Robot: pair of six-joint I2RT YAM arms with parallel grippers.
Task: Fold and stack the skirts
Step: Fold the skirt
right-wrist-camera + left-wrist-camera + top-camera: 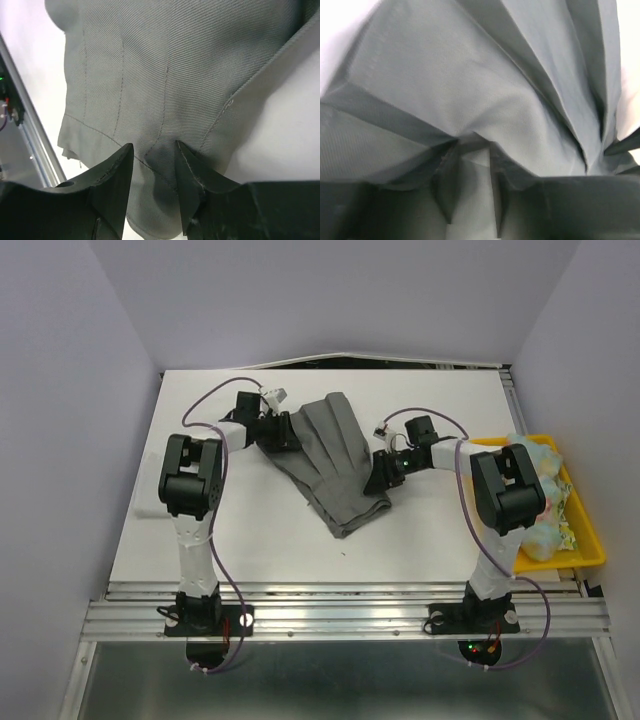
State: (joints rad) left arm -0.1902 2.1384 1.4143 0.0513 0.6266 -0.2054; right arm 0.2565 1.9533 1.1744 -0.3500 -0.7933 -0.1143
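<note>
A medium grey skirt [335,455] with fine pleat lines lies in the middle of the white table, its near end doubled over. My left gripper [288,432] is at its left edge. In the left wrist view the skirt [470,75] fills the frame and its folds run together at the gripper [472,150], which is partly open. My right gripper [382,472] is at the right edge. In the right wrist view its jaws [155,150] stand apart, with the skirt's hem corner [165,65] between them. Pale pastel skirts [545,495] lie in the tray.
A yellow plastic tray [592,545] sits at the table's right edge, close to the right arm. The metal rail [35,130] of the near table edge shows in the right wrist view. Grey walls enclose the table on the left, back and right.
</note>
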